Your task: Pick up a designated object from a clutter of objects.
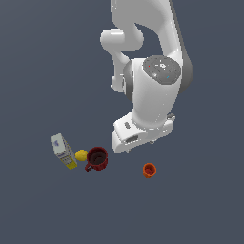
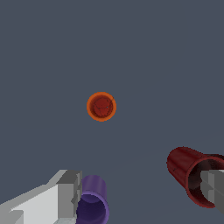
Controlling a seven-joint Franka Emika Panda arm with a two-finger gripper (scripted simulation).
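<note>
The small orange cup [image 1: 149, 170] stands upright and alone on the grey floor, to the exterior view's right of the other items. From the wrist camera I look straight down into the orange cup [image 2: 101, 106]. My gripper [image 2: 140, 192] is open and holds nothing, high above the floor and off to one side of the cup. One of its fingers [image 2: 68, 197] shows beside the purple cup [image 2: 92, 202]; the other overlaps the dark red mug [image 2: 192, 179]. In the exterior view the white hand [image 1: 142, 131] hides the fingers and the purple cup.
The dark red mug [image 1: 97, 158] stands with a yellow ball [image 1: 81, 155] touching it and a white-and-yellow carton [image 1: 64, 151] just beyond, all to the exterior view's left of the orange cup. The arm rises behind them.
</note>
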